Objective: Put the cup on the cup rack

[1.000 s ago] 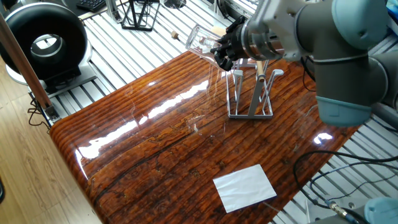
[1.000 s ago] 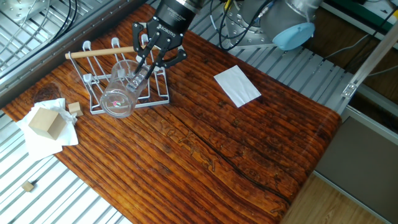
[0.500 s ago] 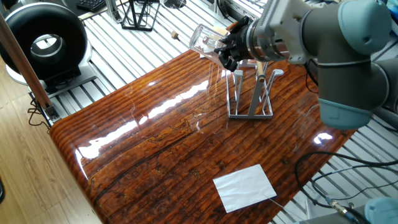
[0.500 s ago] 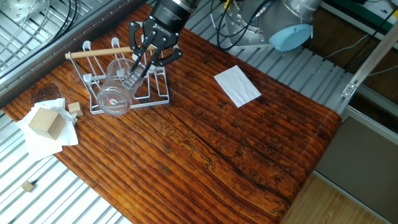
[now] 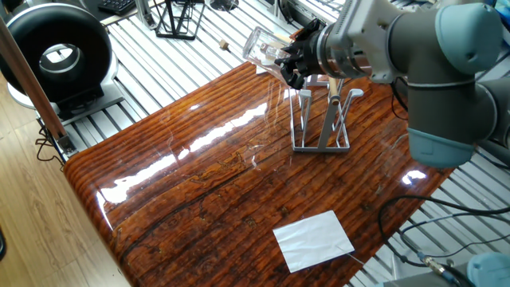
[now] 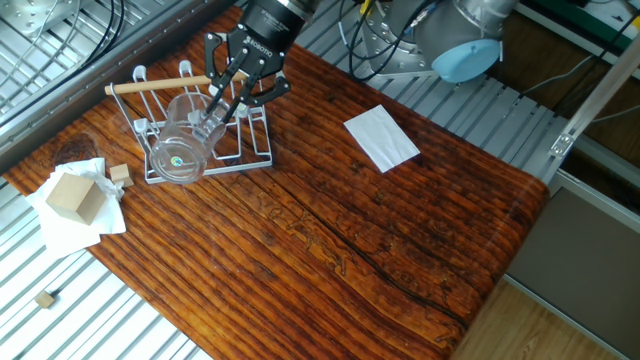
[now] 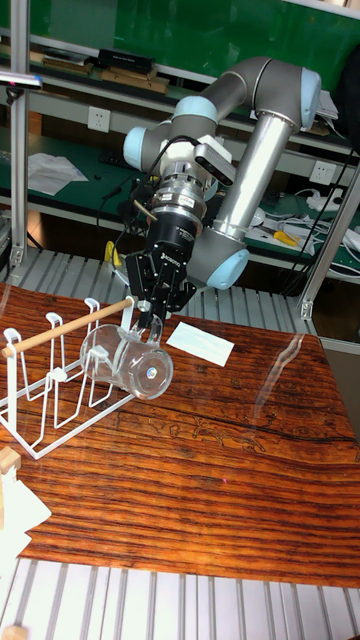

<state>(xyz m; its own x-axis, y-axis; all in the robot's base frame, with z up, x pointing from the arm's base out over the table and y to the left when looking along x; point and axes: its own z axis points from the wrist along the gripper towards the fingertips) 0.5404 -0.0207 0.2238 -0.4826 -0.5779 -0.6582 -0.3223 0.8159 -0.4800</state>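
Glass tumbler carried sideways over the cup rack

The glass tumbler (image 7: 125, 359) is clamped at its handle by the gripper (image 7: 150, 322), tipped on its side above the cup rack (image 7: 60, 390), just beside the wooden rod handle (image 7: 68, 329). Placement is judged underway; next, the mouth must be turned down and lowered over a peg.

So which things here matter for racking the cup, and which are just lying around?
In the job: the cup, tilted and held in the gripper; the cup rack.

Lying about: white paper, wooden block on crumpled tissue, black wire stand.
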